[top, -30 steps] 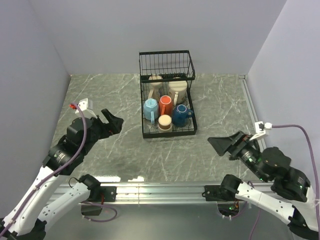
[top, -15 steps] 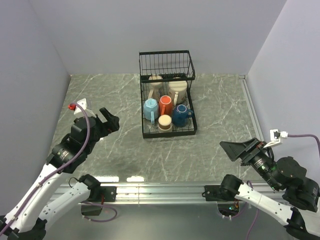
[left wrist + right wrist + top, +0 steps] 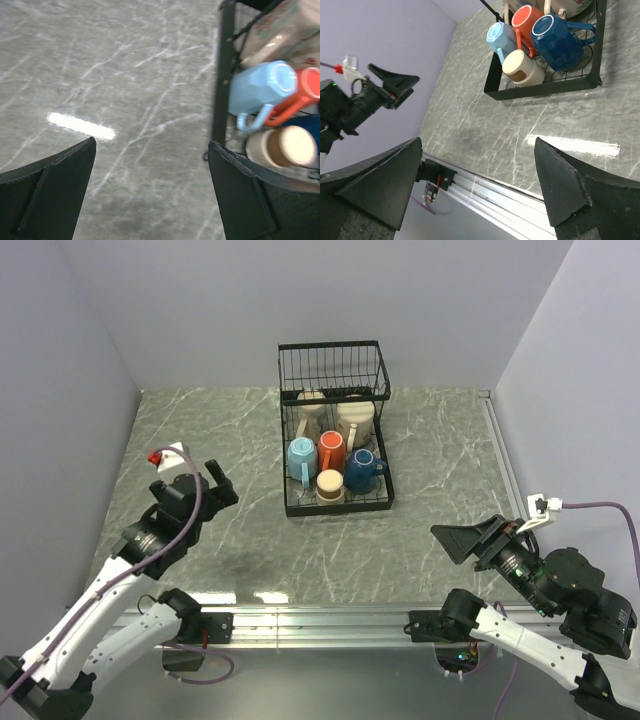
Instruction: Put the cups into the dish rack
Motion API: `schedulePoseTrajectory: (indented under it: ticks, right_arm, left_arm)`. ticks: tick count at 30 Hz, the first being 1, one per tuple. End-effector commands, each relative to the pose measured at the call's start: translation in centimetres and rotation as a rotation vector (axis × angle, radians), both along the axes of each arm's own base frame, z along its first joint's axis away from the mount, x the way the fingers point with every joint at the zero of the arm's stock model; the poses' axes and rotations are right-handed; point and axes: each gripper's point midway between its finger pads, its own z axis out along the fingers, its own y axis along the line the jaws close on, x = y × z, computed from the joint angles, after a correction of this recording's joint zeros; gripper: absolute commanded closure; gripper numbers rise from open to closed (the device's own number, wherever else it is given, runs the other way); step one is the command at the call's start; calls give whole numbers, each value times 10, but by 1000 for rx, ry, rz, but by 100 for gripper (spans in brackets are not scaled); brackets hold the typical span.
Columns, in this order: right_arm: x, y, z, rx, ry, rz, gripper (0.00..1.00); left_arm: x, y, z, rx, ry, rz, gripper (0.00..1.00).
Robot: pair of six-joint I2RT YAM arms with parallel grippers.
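Grey marble, veined in white, is spread across the tabletop [image 3: 430, 450], which is closed in by pale lilac walls [image 3: 300, 300] on three sides. A metal rail [image 3: 320, 622] is run along the bottom of the top view, and two glare patches [image 3: 240, 597] are caught just above it.

At upper centre the black wire dish rack [image 3: 340, 508] is set, its tall basket end toward the back wall. Four cups are already lodged in its low front part: the light blue mug [image 3: 301, 457] at the left, the orange mug [image 3: 331, 450] beside it, the dark blue mug [image 3: 362, 469] at the right, and the cream cup [image 3: 330, 484] against the front rim. Two pale mugs [image 3: 357, 420] are tucked behind them, partly screened by wire.

The left claw [image 3: 222, 488] is held at middle left, spread wide and empty, well apart from the rack. The right claw [image 3: 466, 540] is held at lower right, likewise parted with nothing in it, a purple cable [image 3: 600, 504] trailing off its wrist.

Against half a second ago, the cups are unmoved. The right claw has been shifted slightly leftward, and the left wrist has been brought a touch to the right.
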Motion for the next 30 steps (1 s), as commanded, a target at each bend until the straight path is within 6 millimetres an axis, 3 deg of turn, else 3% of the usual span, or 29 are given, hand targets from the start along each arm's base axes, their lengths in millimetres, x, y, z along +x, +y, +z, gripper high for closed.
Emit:
schedulePoseTrajectory:
  ticks: [1, 6, 7, 9, 10, 12, 13, 16, 18, 19, 20, 22, 26, 30]
  right_arm:
    - [0, 1, 11, 26, -33, 5, 0]
    - [1, 5, 7, 24, -17, 16, 0]
    - [1, 7, 7, 25, -15, 20, 0]
    - [1, 8, 8, 28, -11, 19, 0]
    - [2, 10, 8, 27, -10, 22, 0]
    - [1, 12, 11, 25, -15, 34, 0]
    - [2, 13, 10, 18, -12, 37, 0]
    - [2, 17, 7, -3, 4, 51, 0]
    - [1, 24, 4, -21, 17, 76, 0]
    - [1, 26, 3, -23, 19, 85, 0]
    - [1, 29, 4, -24, 20, 93, 0]
    - [-1, 36, 3, -30, 18, 125, 0]
    - [2, 39, 6, -36, 19, 123, 0]
    - [7, 44, 2, -55, 35, 117, 0]
  left_arm:
    - [14, 16, 3, 81, -52, 85, 1]
    - [31, 34, -16, 249, -83, 133, 1]
    - [33, 41, -34, 287, -55, 129, 1]
    - [49, 38, -35, 269, -111, 76, 1]
    - [52, 55, -47, 263, -97, 122, 1]
    - [68, 59, -46, 213, -142, 109, 1]
    - [71, 77, -53, 209, -136, 152, 1]
    - [83, 97, -63, 241, -175, 203, 1]
    - [92, 100, -76, 247, -165, 202, 1]
    - [97, 105, -73, 224, -203, 228, 1]
    - [101, 106, -85, 209, -183, 236, 1]
    - [110, 110, -83, 154, -243, 264, 1]
    - [125, 105, -103, 146, -252, 224, 1]
    - [145, 102, -99, 200, -253, 170, 1]
